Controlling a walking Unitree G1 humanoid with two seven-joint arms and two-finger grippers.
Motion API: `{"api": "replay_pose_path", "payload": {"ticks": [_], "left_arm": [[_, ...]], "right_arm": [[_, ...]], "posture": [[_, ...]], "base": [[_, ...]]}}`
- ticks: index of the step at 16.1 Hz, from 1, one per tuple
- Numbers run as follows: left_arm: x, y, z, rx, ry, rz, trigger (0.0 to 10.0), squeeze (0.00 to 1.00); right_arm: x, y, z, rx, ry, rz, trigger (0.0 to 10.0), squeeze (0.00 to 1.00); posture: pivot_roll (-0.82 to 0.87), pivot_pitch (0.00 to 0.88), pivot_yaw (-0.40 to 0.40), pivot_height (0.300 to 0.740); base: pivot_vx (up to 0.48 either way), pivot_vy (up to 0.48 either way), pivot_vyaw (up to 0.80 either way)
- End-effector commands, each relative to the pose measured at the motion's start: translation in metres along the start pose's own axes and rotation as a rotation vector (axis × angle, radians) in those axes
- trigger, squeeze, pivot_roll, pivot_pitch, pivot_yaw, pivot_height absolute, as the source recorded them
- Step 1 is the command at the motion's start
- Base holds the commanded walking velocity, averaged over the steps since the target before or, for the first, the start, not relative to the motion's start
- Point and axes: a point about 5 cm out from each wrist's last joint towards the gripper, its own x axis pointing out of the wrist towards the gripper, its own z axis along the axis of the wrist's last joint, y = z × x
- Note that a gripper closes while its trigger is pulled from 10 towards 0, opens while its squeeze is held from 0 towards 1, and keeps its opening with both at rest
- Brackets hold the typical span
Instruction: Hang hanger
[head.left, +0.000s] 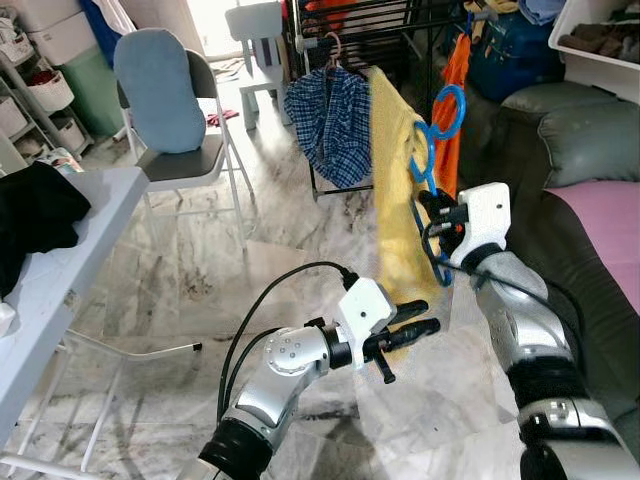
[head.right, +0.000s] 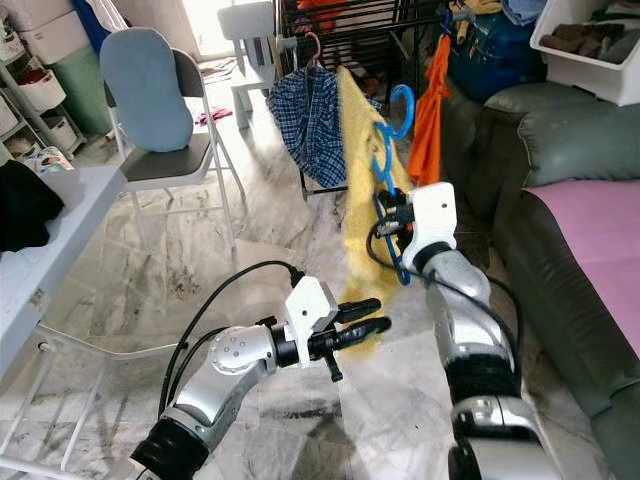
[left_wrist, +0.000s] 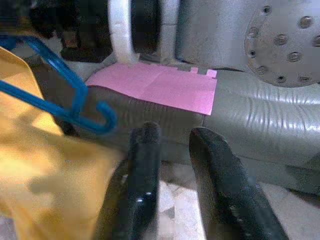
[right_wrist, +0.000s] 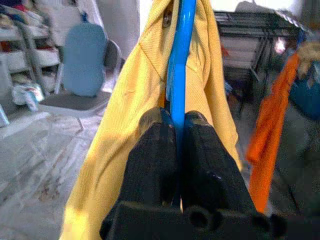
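A blue hanger (head.left: 432, 170) draped with a yellow garment (head.left: 397, 200) is held up in mid-air by the right gripper (head.left: 432, 222), whose two black fingers (right_wrist: 155, 150) are pinched tight on the hanger's blue bar. The garment covers most of the frame, so its full outline cannot be made out, and the right wrist view cuts off the upper end. The hanger's long axis runs close to upright, its open hook (head.left: 449, 108) at the top and its lower corner poking out beneath the gripper. It hangs over the marble floor (head.left: 200, 270), in front of a dark drying rack (head.left: 350, 40) where a blue plaid shirt (head.left: 330, 120) and an orange garment (head.left: 455, 110) already hang. The left gripper (head.left: 415, 320) sits lower, beside the yellow hem, its fingers (left_wrist: 142, 185) a narrow gap apart and holding nothing. To the robot's right is a grey-green sofa (head.left: 580, 150) with a pink cloth (head.left: 610, 225); to the left, a folding chair (head.left: 190, 160) with a blue cushion (head.left: 155, 90), and a white table (head.left: 60, 270) carrying a black garment (head.left: 35, 215), partly cropped by the frame edge.
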Motion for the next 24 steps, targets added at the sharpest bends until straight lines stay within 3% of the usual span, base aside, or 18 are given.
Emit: {"api": "replay_pose_path", "payload": {"ticks": [1,6,7,8,9,10,13,16,18,24], "left_arm": [[-0.008,0.004,-0.004,0.013,0.021,0.039,10.0,1.0],[-0.021,0.014,-0.001,-0.003,0.012,0.098,10.0,1.0],[-0.039,0.041,0.008,0.06,-0.025,0.304,10.0,1.0],[-0.039,0.041,0.008,0.06,-0.025,0.304,10.0,1.0],[-0.06,0.069,0.02,0.109,-0.052,0.496,10.0,1.0],[-0.072,0.084,0.031,0.161,-0.067,0.563,10.0,1.0],[-0.084,0.1,0.047,0.272,-0.051,0.611,10.0,1.0],[-0.09,0.112,0.055,0.374,-0.019,0.6,10.0,1.0],[-0.086,0.107,0.055,0.545,0.067,0.408,10.0,1.0],[-0.094,0.107,0.039,0.691,0.26,0.143,10.0,1.0]], "right_arm": [[0.0,0.008,0.011,-0.054,-0.068,0.059,10.0,0.0],[-0.005,0.014,0.006,-0.107,-0.081,0.087,10.0,0.0],[-0.014,0.017,0.004,-0.161,-0.109,0.143,10.0,0.0],[-0.014,0.017,0.004,-0.161,-0.109,0.143,10.0,0.0],[-0.028,0.019,-0.003,-0.17,-0.095,0.218,10.0,0.0],[-0.039,0.019,-0.007,-0.173,-0.072,0.277,10.0,0.0],[-0.054,0.011,-0.014,-0.198,-0.033,0.335,10.0,0.0],[-0.071,0.006,-0.016,-0.214,0.024,0.471,10.0,0.0],[-0.084,0.001,-0.018,-0.246,0.09,0.589,10.0,0.0],[-0.089,-0.008,-0.012,-0.273,0.113,0.66,10.0,0.0]], "posture": [[-0.2,0.0,0.095,0.74],[-0.2,0.0,0.096,0.74],[-0.18,0.0,0.089,0.74],[-0.18,0.0,0.089,0.74],[-0.17,0.0,0.08,0.74],[-0.17,0.0,0.078,0.74],[-0.17,0.0,0.076,0.74],[-0.17,0.0,0.078,0.74],[-0.17,0.0,0.083,0.74],[-0.16,0.0,0.095,0.74]], "base": [[0.0,0.0,0.0],[0.0,0.0,0.0],[0.0,0.0,0.0],[0.0,0.0,0.0],[0.0,0.0,0.0],[0.0,0.0,0.0],[0.0,0.0,0.0],[0.0,0.0,0.0],[0.0,0.0,0.0],[0.0,0.0,0.0]]}}
